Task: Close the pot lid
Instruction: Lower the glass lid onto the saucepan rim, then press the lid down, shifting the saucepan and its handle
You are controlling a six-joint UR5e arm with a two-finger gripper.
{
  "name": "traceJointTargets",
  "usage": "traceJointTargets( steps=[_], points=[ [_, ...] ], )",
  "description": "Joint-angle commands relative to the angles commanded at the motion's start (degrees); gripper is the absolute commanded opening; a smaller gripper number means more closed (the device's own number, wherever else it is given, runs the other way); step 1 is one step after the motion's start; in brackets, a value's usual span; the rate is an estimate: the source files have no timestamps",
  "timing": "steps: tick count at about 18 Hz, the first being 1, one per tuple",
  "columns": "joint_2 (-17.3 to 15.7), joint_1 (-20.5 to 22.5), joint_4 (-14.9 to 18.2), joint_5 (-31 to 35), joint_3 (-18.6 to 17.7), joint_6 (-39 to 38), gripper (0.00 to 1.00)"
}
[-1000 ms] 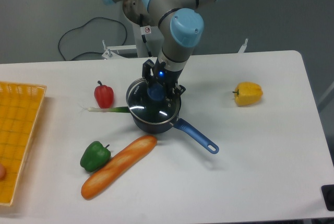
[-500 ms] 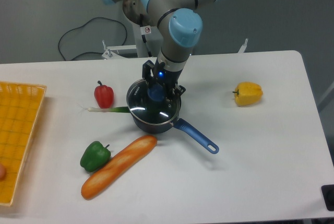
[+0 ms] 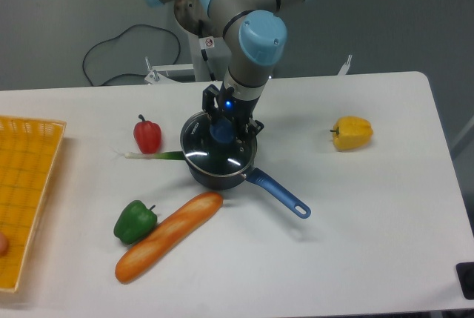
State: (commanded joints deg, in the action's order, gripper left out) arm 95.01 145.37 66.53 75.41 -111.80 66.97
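The dark navy pot [image 3: 215, 176] stands at the middle of the table, its long blue handle [image 3: 278, 194] pointing to the front right. The clear glass lid [image 3: 205, 153] lies on the pot's rim, tilted slightly up at the back. My gripper [image 3: 222, 130] reaches straight down over the pot, and its fingers are shut on the lid's blue knob [image 3: 220, 132].
A red pepper [image 3: 147, 135] and a green stalk [image 3: 154, 156] lie left of the pot. A baguette [image 3: 168, 236] and a green pepper [image 3: 135, 221] lie in front left. A yellow pepper [image 3: 352, 133] is at the right. A yellow basket [image 3: 27, 184] sits at the left edge.
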Motion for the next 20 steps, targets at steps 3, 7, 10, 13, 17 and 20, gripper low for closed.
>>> traceJointTargets(
  steps=[3, 7, 10, 13, 17, 20],
  points=[
    [-0.09, 0.09, -0.09, 0.00, 0.00, 0.00, 0.27],
    [0.09, 0.00, -0.09, 0.00, -0.09, -0.09, 0.27],
    [0.00, 0.00, -0.09, 0.09, -0.26, 0.00, 0.27],
    [0.35, -0.09, -1.40, 0.18, -0.53, -0.09, 0.27],
    [0.44, -0.09, -3.69, 0.18, -1.76, -0.09, 0.27],
    [0.53, -0.09, -3.69, 0.26, -1.93, -0.09, 0.27]
  ],
)
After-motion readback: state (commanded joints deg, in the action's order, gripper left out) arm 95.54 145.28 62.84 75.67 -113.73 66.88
